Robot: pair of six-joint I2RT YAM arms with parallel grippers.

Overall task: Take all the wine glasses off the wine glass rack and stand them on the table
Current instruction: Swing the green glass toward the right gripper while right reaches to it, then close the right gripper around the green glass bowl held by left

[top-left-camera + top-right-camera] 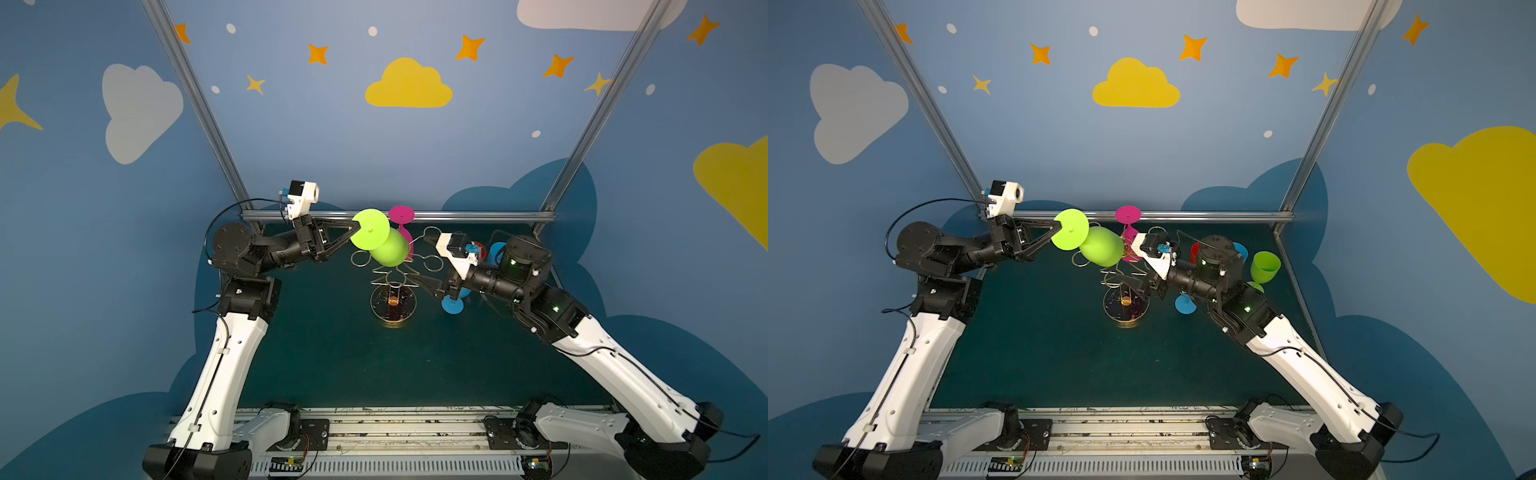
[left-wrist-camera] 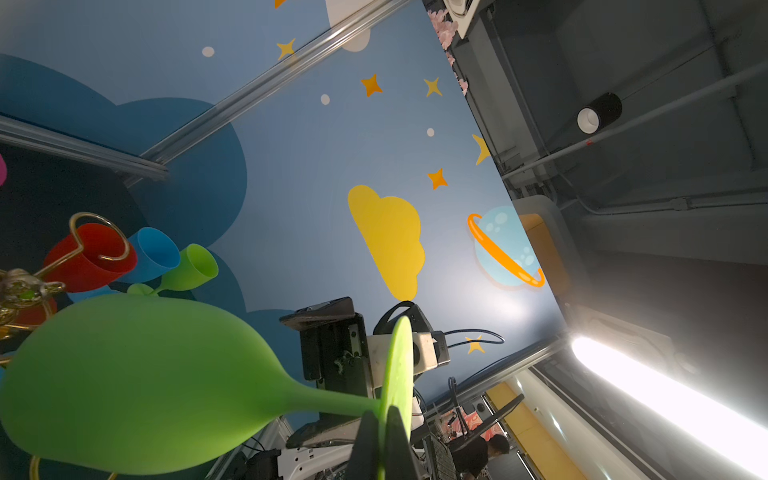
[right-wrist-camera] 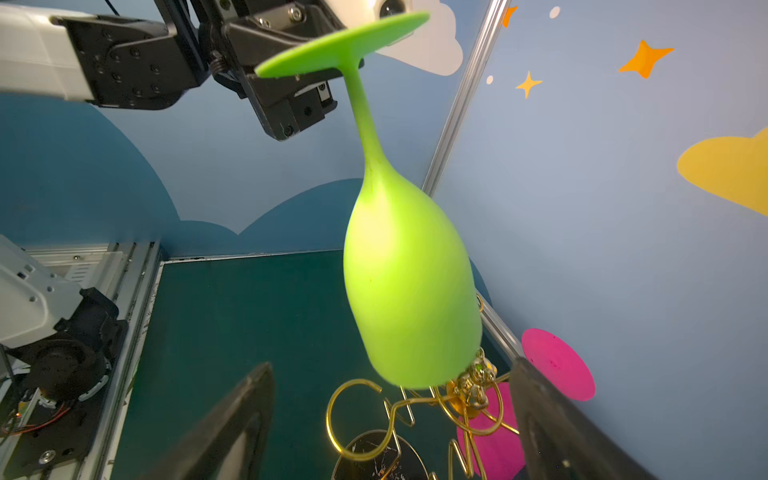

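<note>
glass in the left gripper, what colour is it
Lime green; the glass shows best in the right wrist view.

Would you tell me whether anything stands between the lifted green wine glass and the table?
Yes: the wine glass rack's top ornament sits at the green wine glass's rim, with the right gripper's open fingers flanking below. The left gripper pinches its foot.

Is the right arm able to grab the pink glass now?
Probably yes. The right claw is open near the rack, with the pink glass hanging beyond. The green glass in the left claw hangs close beside that path.
</note>
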